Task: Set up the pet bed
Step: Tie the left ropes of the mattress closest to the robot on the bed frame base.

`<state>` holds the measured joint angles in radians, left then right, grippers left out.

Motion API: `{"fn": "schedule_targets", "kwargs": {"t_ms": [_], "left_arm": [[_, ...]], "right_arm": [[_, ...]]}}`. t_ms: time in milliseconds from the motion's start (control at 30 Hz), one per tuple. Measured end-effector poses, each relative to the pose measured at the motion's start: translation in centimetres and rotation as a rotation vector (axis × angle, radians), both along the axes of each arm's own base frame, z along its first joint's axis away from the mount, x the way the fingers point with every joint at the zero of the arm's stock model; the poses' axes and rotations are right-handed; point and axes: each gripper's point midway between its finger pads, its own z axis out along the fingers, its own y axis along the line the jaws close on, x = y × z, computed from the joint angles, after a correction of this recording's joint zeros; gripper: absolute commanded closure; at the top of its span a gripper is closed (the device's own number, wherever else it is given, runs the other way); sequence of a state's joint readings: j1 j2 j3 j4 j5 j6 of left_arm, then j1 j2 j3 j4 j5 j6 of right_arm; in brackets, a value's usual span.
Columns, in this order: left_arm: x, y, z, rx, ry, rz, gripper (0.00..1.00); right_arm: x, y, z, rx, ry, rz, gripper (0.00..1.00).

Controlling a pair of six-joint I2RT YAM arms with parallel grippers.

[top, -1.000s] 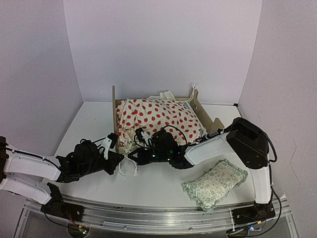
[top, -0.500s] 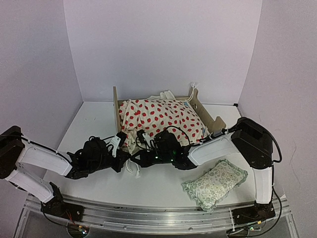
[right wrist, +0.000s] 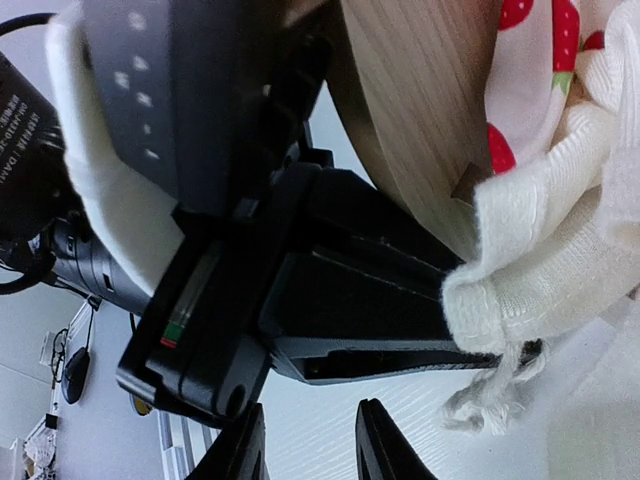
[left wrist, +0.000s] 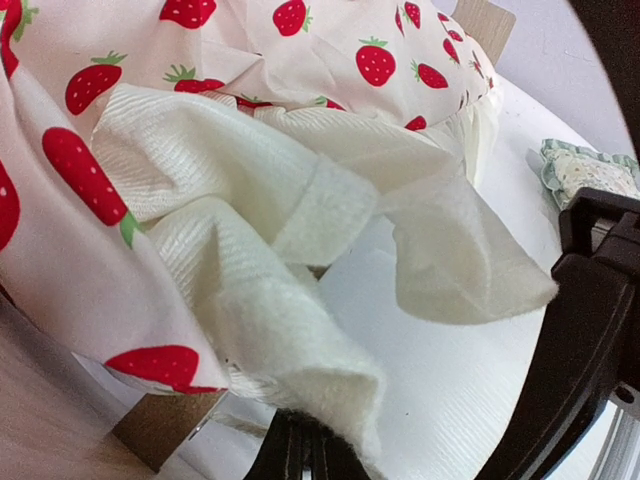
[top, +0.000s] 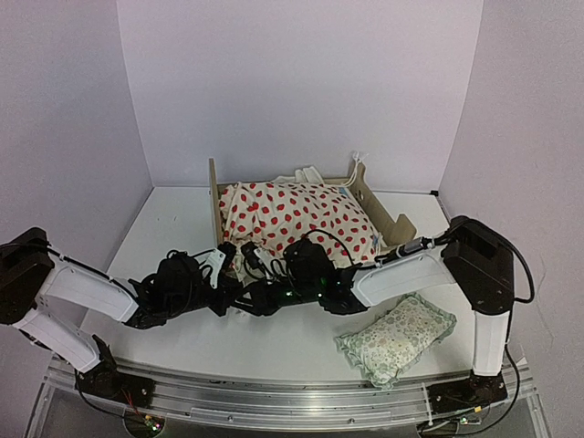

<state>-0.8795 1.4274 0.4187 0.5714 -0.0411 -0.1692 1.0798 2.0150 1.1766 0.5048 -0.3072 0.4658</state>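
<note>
Newly spread, the right claw point(right wrist: 310, 428) hangs empty beside the left claw point(left wrist: 303, 445), which pinches a white cord. The pet bed point(top: 379, 212), strawberry cushion point(top: 292, 214) inside, stands just beyond both.

Left arm point(top: 87, 294) and right arm point(top: 401, 272) stretched low and inward, left hand point(top: 228, 296) pinched shut, right hand point(right wrist: 308, 450) slightly parted
</note>
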Motion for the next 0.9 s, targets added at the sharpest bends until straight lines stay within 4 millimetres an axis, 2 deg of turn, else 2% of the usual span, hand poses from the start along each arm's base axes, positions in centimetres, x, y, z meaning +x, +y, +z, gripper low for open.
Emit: {"fn": "schedule_targets", "kwargs": {"t_ms": [167,333,533,900], "left_arm": [[0.2,0.0,-0.1,-0.002,-0.007,0.009,0.97],[0.3,0.0,-0.1,-0.003,-0.011,0.013,0.97],[0.4,-0.1,0.0,-0.005,-0.013,0.013,0.97],[0.4,0.0,0.0,-0.005,-0.014,0.014,0.98]], "right_arm": [[0.4,-0.9,0.1,-0.026,-0.051,-0.026,0.67],[1.6,-3.3,-0.8,-0.104,-0.109,-0.133,0.67],[3.5,-4.6,-1.1,-0.145,-0.145,-0.237,0.68],[7.3,-3.8,-2.7,-0.154,-0.125,-0.314,0.71]]}}
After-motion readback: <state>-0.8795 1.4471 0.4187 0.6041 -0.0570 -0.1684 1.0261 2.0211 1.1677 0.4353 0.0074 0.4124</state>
